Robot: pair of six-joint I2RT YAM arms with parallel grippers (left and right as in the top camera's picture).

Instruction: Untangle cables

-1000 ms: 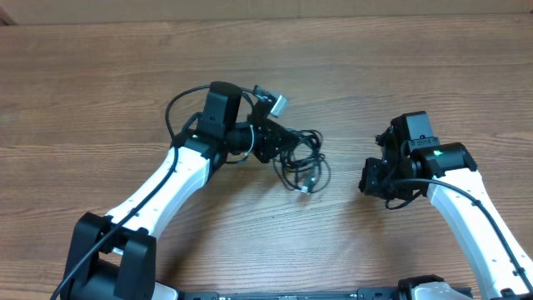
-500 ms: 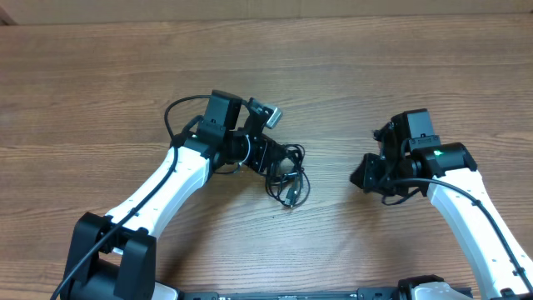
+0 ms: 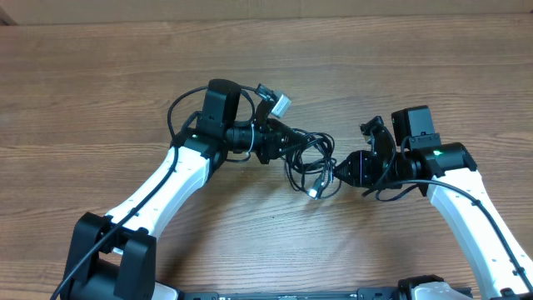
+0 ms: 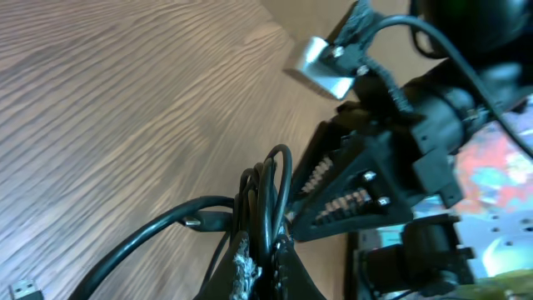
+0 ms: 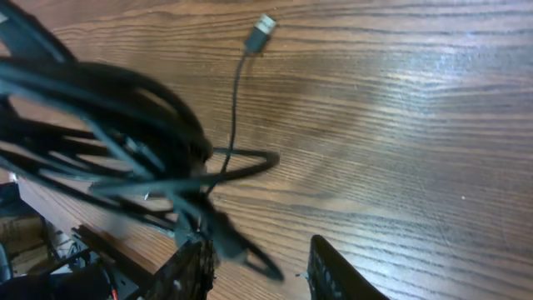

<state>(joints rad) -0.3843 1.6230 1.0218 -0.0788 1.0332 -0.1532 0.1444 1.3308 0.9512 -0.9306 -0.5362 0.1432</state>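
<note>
- Cables (image 3: 308,162) sit in one black tangle between the two grippers, over the wooden table (image 3: 100,75).
- The left gripper (image 3: 281,143) is at the left end of the tangle. Its jaws are squeezed tight on a bunch of cable loops. In the left wrist view the loops stick up right out of the fingertips.
- From those jaws the loops spread out to the right. A small silver plug (image 3: 315,190) shows at the edge of the tangle, just in front of the right gripper's tip.
- The right gripper (image 3: 340,170) points at the right end of the tangle. Its jaws stand apart, and one thin loop lies in the gap, close to one finger (image 5: 191,267). I cannot tell if the loop touches that finger.
</note>
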